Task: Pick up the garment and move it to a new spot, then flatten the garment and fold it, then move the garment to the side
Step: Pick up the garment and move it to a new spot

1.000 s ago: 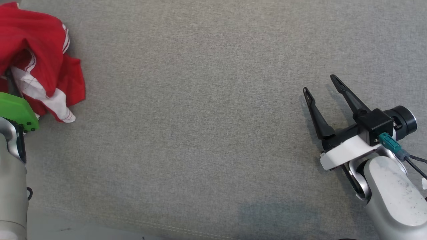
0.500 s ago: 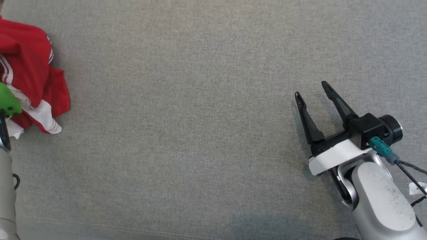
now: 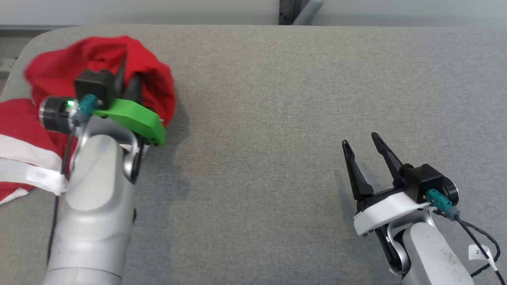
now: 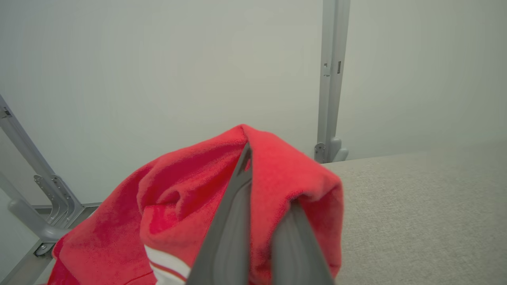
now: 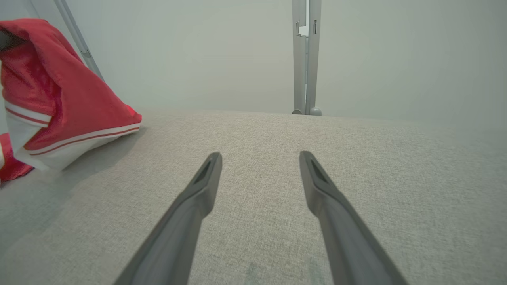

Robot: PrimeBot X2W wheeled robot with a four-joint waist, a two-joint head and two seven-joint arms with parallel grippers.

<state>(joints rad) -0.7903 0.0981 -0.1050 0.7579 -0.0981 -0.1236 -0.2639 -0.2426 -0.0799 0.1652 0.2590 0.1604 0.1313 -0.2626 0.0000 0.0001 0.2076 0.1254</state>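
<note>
Up by the left end effector, seen from the head, the red garment with white stripes is bunched around the two dark fingers. The fingers are squeezed tight together on a fold of it. More cloth lies behind that arm and out to its far side, close to the round corner of the grey surface. Well away on the other side sits the right end effector, with its fingers spread wide and nothing between them.

From the left wrist, the garment is draped right over the left end effector. One fingertip pokes out and the other is under the cloth. I think only a little fold is pinched, so the heavy part hanging below could pull it loose when the arm moves.

From the right wrist, the right end effector points at bare surface just in front of it. The garment is far off to one side, held up high with its striped bottom edge touching the surface. That edge could drag and catch. The cloth is also all scrunched up, so it may land in a lump that is hard to flatten. The wide end effector is too far away to help if it slips.
</note>
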